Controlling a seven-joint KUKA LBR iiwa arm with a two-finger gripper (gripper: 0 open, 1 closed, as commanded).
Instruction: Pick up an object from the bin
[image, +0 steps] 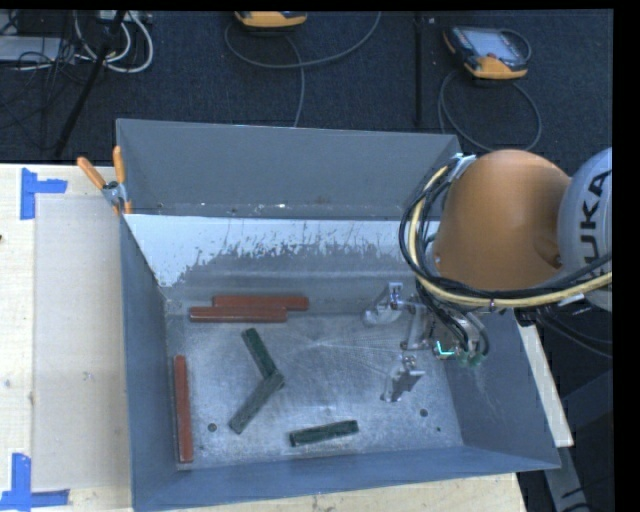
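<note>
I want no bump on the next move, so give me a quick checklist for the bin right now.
1. Claw open: ok.
2. Nothing between its fingers: ok.
3. Claw above something to grab: not ok, bare bin floor beneath.
4. Nearest piece, the dark green bar near the front wall, lies apart from others: ok.
5. Claw's height above the floor: cannot tell.

Moderate light, a pale glare band low on the back wall of the bin (280, 175), dark floor (360, 80) behind.
</note>
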